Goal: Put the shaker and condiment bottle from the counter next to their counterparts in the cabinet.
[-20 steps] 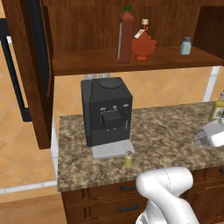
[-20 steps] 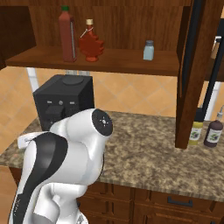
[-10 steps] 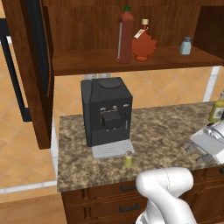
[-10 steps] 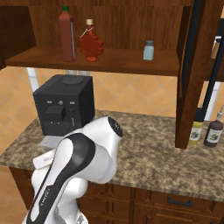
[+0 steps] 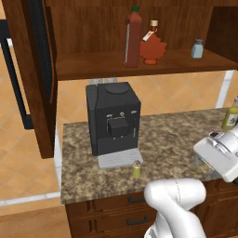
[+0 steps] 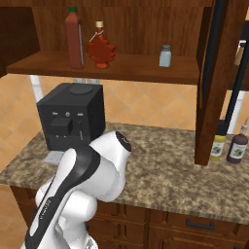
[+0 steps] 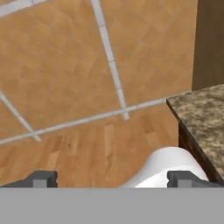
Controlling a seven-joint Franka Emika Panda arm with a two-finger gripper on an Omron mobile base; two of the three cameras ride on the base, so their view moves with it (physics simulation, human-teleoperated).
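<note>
One shaker (image 5: 136,169) left, upright on the counter (image 5: 176,139), off beyond my spread, empty fingers (image 7: 113,179).

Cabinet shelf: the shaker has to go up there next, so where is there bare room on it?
The widest bare plank lies between the maple-leaf bottle and the pale blue shaker. The left end is bare: the tall red condiment bottle stands close beside the maple-leaf bottle.

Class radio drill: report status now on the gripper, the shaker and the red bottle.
Gripper open, empty, facing floor. Tiny yellow-green shaker on granite counter before black coffee machine. Tall red green-capped bottle already on cabinet shelf.
</note>
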